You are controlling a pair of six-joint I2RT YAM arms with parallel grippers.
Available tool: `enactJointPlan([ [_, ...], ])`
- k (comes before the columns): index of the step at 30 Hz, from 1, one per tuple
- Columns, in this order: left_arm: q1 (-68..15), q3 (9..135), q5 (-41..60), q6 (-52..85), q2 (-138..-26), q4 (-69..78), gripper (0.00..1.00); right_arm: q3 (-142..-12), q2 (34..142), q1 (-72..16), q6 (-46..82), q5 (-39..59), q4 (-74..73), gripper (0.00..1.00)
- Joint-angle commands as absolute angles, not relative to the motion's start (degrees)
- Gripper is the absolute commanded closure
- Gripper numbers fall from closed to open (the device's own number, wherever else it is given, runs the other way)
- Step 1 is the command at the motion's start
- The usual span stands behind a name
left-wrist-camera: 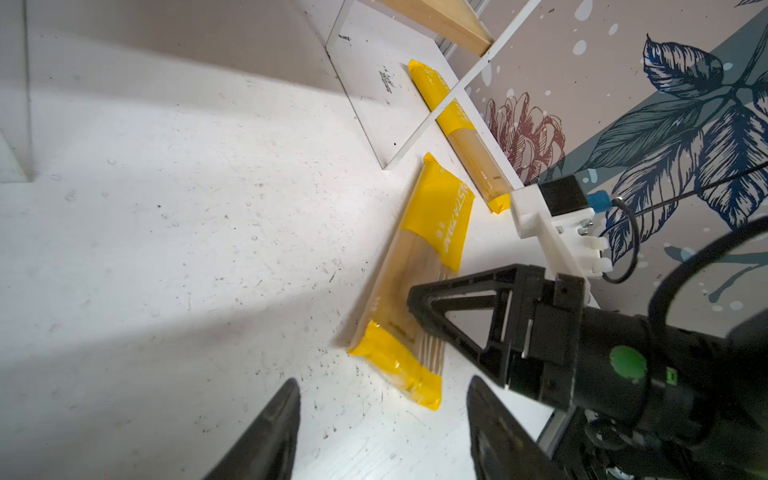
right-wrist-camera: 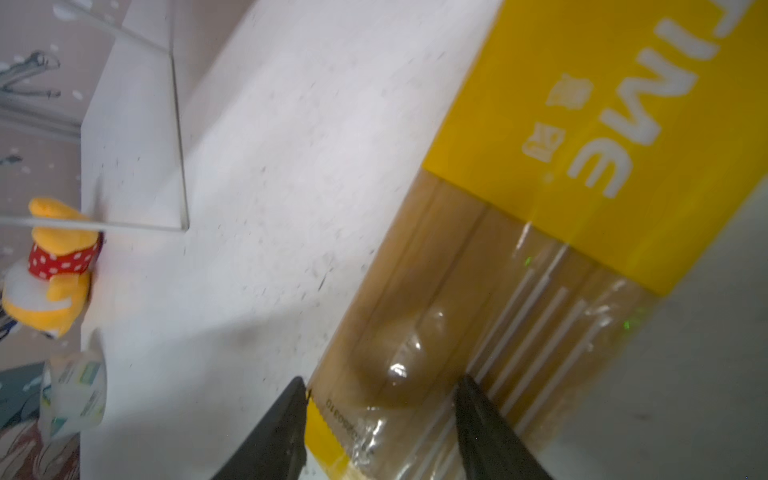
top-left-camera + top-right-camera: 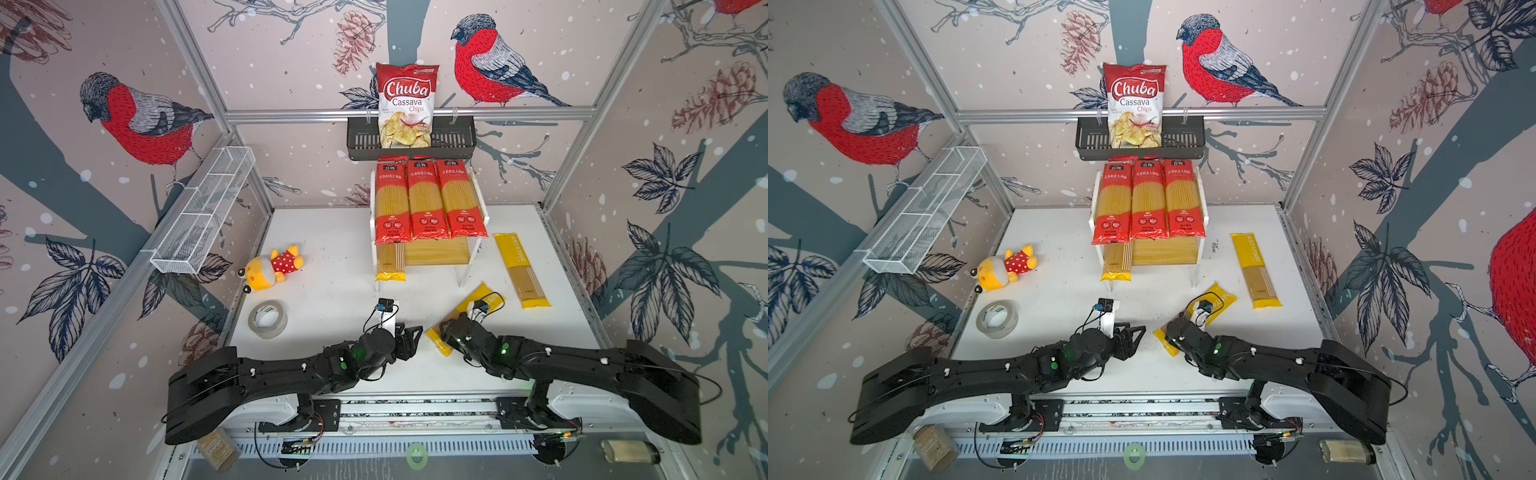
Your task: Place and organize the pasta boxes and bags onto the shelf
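Observation:
Three red pasta packs point(image 3: 428, 199) lie side by side on the shelf's upper tier. A yellow pack point(image 3: 390, 262) lies on the left of the lower board point(image 3: 436, 251) of the shelf, sticking out past its front edge. Another yellow pack point(image 3: 523, 270) lies flat on the table to the right of the shelf. A third yellow pack point(image 2: 540, 124) lies slanted near the front. My right gripper point(image 2: 380, 390) is open over its clear lower part, with both fingers apart. My left gripper point(image 3: 409, 334) hovers open and empty just left of that pack's end point(image 1: 395, 365).
A yellow plush toy point(image 3: 272, 266) and a tape roll point(image 3: 268, 319) lie on the table's left side. A white wire basket point(image 3: 203, 212) hangs on the left wall. The black basket point(image 3: 453, 141) above the shelf holds a chips bag point(image 3: 407, 104).

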State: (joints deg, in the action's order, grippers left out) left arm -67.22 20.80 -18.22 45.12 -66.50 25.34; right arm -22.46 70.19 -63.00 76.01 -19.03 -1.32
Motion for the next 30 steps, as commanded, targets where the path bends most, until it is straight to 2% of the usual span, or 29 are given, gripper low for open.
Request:
enactJointPlan([
  [1, -66.8, 21.27, -17.15, 44.82, -67.25, 28.4, 0.37, -23.12, 70.51, -65.71, 78.52, -9.33, 9.69, 0.41],
  [7, -65.49, 22.12, -13.78, 44.14, -70.63, 30.58, 0.37, -21.7, 56.23, -60.44, 73.58, -9.54, 10.95, 0.38],
  [10, -65.39, 23.91, -11.68, 43.28, -74.26, 32.3, 0.37, -17.76, 47.39, -51.13, 71.01, -8.94, 11.35, 0.37],
  [15, -65.24, 27.54, -8.26, 42.52, -80.15, 32.72, 0.37, -11.61, 35.27, -32.27, 66.54, -1.91, 8.89, 0.36],
  [20, -63.2, 28.77, -6.7, 41.93, -83.63, 32.44, 0.37, -9.49, 35.98, -22.76, 64.13, 3.84, 5.88, 0.37],
  [30, -61.27, 32.56, -2.09, 42.33, -90.32, 32.59, 0.37, -7.09, 45.45, -21.63, 65.52, 4.21, -5.62, 0.37],
])
